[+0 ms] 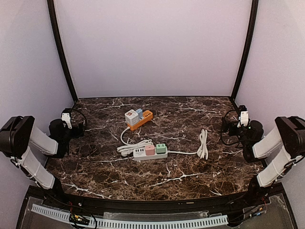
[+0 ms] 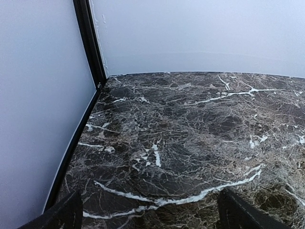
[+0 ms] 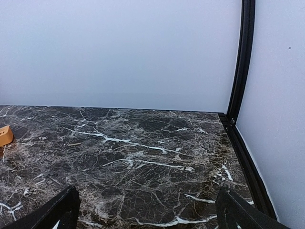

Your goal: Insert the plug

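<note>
Left gripper (image 2: 152,217) fingers (image 2: 64,217) are standing wide apart, holding nothing, hanging over bare table (image 1: 190,186) and facing the left-rear corner. Right gripper (image 3: 147,212) is doing the same at the right edge: fingers spread wide, empty, facing the right-rear corner. Both arms are sitting folded back at the sides, well apart from the hardware. White strip (image 1: 150,153) is lying mid-table, carrying a pink adapter (image 1: 150,149) and a green adapter (image 1: 161,148). A coiled cord (image 1: 129,149) is touching its left end; a folded cord (image 1: 203,144) is lying to its right. Orange strip (image 1: 142,119) is sitting behind, carrying a white cube (image 1: 131,117) and a blue adapter (image 1: 138,112). Plug itself: too small, cannot tell which cord end.
</note>
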`<state>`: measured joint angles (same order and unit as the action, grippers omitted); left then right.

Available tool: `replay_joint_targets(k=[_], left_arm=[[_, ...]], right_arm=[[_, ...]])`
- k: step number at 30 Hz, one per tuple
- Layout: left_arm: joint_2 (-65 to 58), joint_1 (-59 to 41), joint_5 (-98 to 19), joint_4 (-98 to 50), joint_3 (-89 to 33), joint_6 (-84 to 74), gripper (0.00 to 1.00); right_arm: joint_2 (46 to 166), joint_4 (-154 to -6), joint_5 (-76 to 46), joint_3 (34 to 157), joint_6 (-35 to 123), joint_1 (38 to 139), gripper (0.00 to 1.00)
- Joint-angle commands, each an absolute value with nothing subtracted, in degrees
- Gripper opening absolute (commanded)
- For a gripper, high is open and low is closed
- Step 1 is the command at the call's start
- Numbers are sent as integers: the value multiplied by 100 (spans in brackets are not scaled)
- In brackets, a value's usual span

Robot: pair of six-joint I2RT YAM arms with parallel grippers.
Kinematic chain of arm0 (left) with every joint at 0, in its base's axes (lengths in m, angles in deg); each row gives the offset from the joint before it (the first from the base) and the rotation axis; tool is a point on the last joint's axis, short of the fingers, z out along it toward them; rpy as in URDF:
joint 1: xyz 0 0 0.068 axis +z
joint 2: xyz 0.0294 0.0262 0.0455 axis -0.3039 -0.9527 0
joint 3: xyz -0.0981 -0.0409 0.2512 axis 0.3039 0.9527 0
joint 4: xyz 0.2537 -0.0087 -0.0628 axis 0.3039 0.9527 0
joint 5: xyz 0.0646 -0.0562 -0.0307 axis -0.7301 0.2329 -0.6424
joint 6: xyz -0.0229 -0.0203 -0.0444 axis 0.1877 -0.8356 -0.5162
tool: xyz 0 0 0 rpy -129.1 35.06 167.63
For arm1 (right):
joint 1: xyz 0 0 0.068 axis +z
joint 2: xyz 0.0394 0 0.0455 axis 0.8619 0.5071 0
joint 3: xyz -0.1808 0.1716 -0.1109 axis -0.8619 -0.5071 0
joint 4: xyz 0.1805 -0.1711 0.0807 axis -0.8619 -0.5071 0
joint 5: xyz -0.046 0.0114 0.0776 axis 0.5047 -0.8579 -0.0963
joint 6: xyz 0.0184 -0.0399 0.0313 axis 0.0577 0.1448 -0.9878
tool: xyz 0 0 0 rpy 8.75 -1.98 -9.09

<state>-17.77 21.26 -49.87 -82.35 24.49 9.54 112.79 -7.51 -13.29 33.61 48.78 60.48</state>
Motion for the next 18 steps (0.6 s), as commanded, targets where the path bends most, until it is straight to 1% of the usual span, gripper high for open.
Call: replay_joint_targets(k=[1, 18], left_arm=[[-1762, 2107, -5038, -8329, 2419, 1017, 99], [-1764, 2112, -5038, -8329, 2417, 1019, 99]], right_arm=[[11316, -505, -1398, 3321, 4941, 6006, 99], [11325, -531, -1402, 3338, 4987, 6006, 99]])
